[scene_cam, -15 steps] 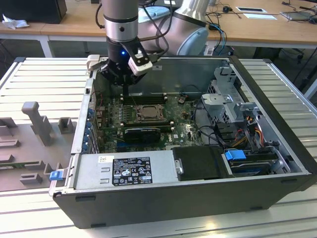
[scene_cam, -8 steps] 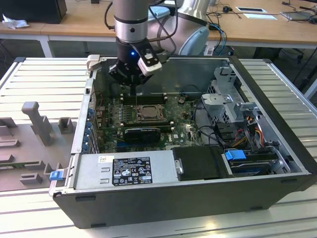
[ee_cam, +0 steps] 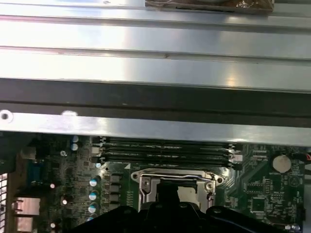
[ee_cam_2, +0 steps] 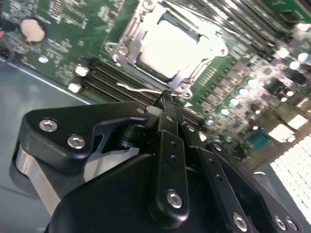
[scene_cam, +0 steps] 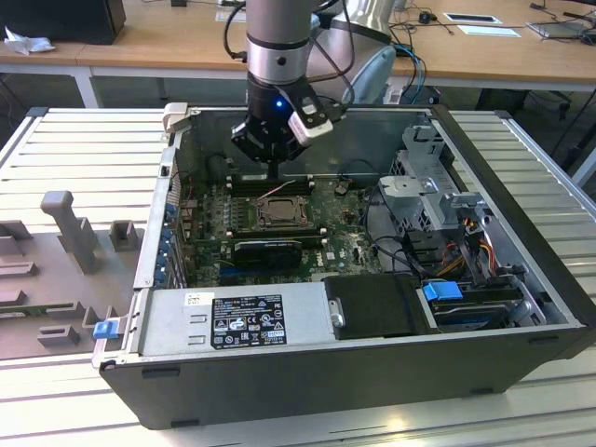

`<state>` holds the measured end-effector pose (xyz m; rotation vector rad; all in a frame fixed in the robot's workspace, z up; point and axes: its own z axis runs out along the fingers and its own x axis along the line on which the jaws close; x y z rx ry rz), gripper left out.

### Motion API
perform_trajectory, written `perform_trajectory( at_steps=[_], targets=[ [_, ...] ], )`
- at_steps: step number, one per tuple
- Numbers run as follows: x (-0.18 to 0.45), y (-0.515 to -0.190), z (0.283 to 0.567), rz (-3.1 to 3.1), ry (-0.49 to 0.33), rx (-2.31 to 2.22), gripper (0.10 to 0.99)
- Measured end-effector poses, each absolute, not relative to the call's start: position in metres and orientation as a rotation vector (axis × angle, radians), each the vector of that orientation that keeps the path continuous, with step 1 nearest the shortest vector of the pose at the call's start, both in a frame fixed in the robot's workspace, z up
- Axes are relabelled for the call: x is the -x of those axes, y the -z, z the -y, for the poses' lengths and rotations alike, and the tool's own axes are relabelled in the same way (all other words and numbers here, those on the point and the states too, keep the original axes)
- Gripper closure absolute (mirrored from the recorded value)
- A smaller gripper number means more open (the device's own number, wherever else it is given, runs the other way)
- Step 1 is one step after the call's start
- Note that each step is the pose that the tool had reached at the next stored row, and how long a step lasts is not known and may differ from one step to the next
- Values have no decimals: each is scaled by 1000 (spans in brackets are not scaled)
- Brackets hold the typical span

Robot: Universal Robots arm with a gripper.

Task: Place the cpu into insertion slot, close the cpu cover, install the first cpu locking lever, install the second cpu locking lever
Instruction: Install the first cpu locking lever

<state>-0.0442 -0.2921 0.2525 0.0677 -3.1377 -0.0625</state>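
Cpu (ee_cam_2: 170, 41) lies pale and flat in the insertion slot (scene_cam: 277, 212), a little beyond the fingertips, and the cpu cover (ee_cam_2: 190, 73) appears to be lowered over it with the chip showing through its window. The gripper (ee_cam_2: 167, 98) has its fingers drawn together. Their tip is right beside a thin wire locking lever (ee_cam_2: 138, 90), though I cannot tell whether it touches or pinches the wire.

The main risk, as I judge it, is that so narrow a tip slips off the springy lever. The tip could then rake the black memory slots (ee_cam_2: 109, 77) directly beneath it or the green motherboard (ee_cam_2: 73, 24). The released lever might also snap back and leave the cover and cpu unclamped.

Below the gripper, the board lies flat in an open computer case (scene_cam: 372, 372) on a ribbed metal table (scene_cam: 84, 140). Wooden desks (scene_cam: 168, 47) stand behind the arm.
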Motion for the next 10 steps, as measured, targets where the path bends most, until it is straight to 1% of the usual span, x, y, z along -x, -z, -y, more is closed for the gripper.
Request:
perform_trajectory(
  at_steps=[3, 10],
  targets=[
    [42, -250, 292, 3137, 111, -66, 980],
    [39, -236, 291, 3137, 132, -63, 980]
  ],
)
